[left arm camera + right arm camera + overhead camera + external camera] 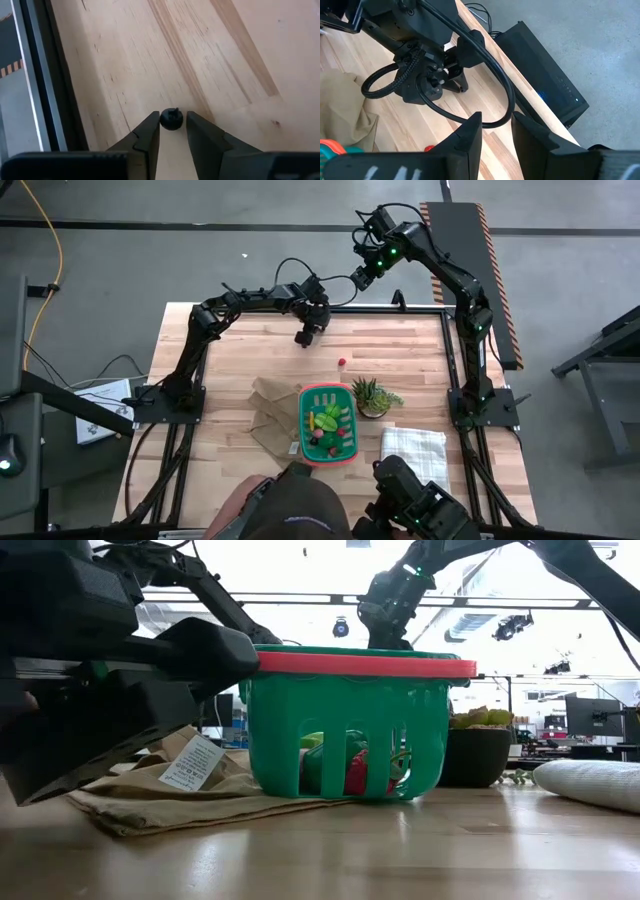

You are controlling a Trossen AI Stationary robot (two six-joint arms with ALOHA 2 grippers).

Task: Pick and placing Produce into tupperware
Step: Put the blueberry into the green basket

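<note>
Slippage is the risk judged here — a small dark berry (171, 119) is bracketed, not yet clamped, between the left gripper (173, 125) tips at the table's far edge, well apart from the tupperware (327, 393). Right gripper (496, 122) is held aloft, parted, empty.

Left tool (173, 131) fingertips flank dark berry (171, 119) on wooden table (215, 65).

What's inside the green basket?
The teal basket holds toy produce: green pieces, something red, a bit of yellow. Through the side slots you see green and red shapes. Anything beneath those pieces is covered.
</note>
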